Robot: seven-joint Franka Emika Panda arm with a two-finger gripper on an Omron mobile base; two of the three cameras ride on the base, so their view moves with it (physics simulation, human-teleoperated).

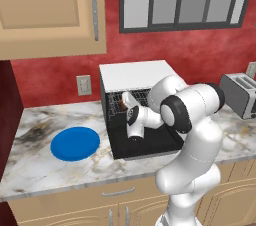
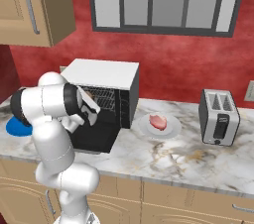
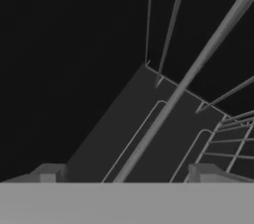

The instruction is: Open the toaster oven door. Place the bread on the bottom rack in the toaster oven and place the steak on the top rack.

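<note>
Both base views flank the toaster oven [image 1: 131,72]; hand view peers inside.

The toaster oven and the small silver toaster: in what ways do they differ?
The toaster oven is a large black box with a flat white top; the toaster is small, silver and slotted on top. The oven's door lies folded down, showing wire racks; the toaster has no door. Both stand on the marble counter.

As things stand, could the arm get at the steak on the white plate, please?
Probably yes: the steak lies uncovered on its plate, beside the toaster oven, with nothing between; the tool is open and empty.
</note>
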